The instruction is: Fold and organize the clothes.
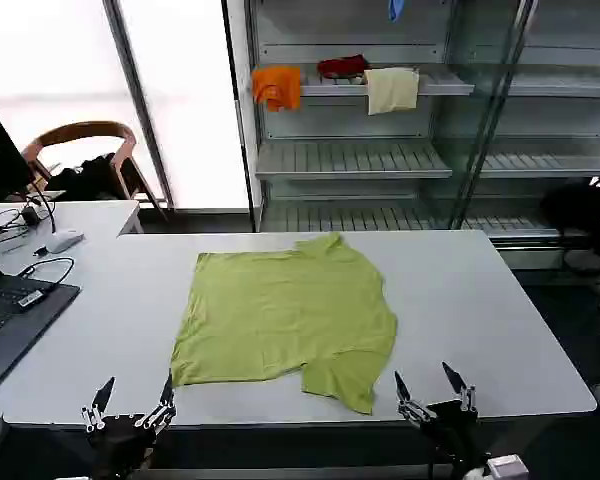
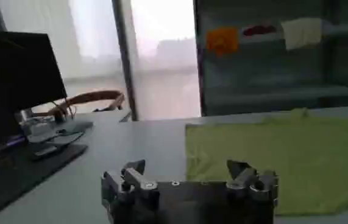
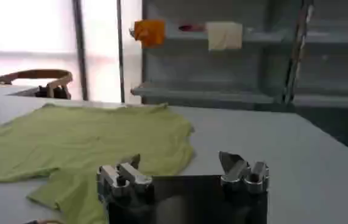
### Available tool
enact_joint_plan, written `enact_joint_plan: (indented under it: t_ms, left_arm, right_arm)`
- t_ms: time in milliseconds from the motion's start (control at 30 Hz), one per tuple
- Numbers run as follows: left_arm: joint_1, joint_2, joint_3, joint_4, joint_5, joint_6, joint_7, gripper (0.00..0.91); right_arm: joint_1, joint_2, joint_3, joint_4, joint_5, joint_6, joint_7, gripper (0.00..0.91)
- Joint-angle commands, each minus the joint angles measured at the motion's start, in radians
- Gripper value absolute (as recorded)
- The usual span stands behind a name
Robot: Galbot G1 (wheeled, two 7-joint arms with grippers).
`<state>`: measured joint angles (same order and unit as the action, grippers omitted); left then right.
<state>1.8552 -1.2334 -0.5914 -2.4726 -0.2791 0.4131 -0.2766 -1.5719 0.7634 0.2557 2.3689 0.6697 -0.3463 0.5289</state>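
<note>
The clothes, one lime yellow-green T-shirt (image 1: 285, 315), lie spread flat on the white table (image 1: 460, 310), collar toward the right side and one sleeve reaching the near edge. My left gripper (image 1: 133, 396) hovers open at the table's front edge, just left of the shirt's near corner. My right gripper (image 1: 430, 386) is open at the front edge, right of the near sleeve. From the left wrist, the gripper (image 2: 187, 171) faces the T-shirt (image 2: 283, 161). From the right wrist, the gripper (image 3: 181, 163) has the T-shirt (image 3: 82, 140) ahead and to one side. Neither holds anything.
A laptop (image 1: 10, 315), mouse (image 1: 63, 240) and cables sit on the left desk, with a wooden chair (image 1: 80, 150) behind. A shelf unit (image 1: 380, 150) stands beyond the table with an orange cloth (image 1: 277, 87), a red item (image 1: 342, 66) and a cream cloth (image 1: 392, 90).
</note>
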Motion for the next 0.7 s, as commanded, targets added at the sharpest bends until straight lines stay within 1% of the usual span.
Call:
enact_joint_plan:
  t_ms: [33,100,200,367,567,700]
  left_arm:
    - [-0.046,0.042,-0.01,-0.029,-0.087,0.163,0.049,0.907]
    - [-0.078,0.044,-0.004,0.0,-0.088,0.164,0.032,0.907]
    - [-0.119,0.054,-0.002,0.05,-0.128,0.164,0.02,0.907]
    - [-0.189,0.064,-0.005,0.122,-0.167,0.164,0.021,0.907]
    - [-0.239,0.057,0.006,0.189,-0.181,0.164,0.022,0.907]
    - [-0.268,0.048,0.008,0.232,-0.212,0.163,0.024,0.907]
  right_arm:
    - [0.1,-0.014,-0.03,0.043,0.113,-0.223,0.018,0.907]
    - [0.124,-0.001,-0.05,0.034,0.125,-0.224,0.027,0.907]
    - [0.136,0.011,-0.077,0.013,0.123,-0.231,0.014,0.907]
    - [0.164,0.043,-0.121,-0.014,0.099,-0.231,0.013,0.907]
    - [0.183,0.075,-0.182,-0.026,0.08,-0.232,0.02,0.907]
    - [0.191,0.095,-0.199,-0.038,0.079,-0.232,0.022,0.907]
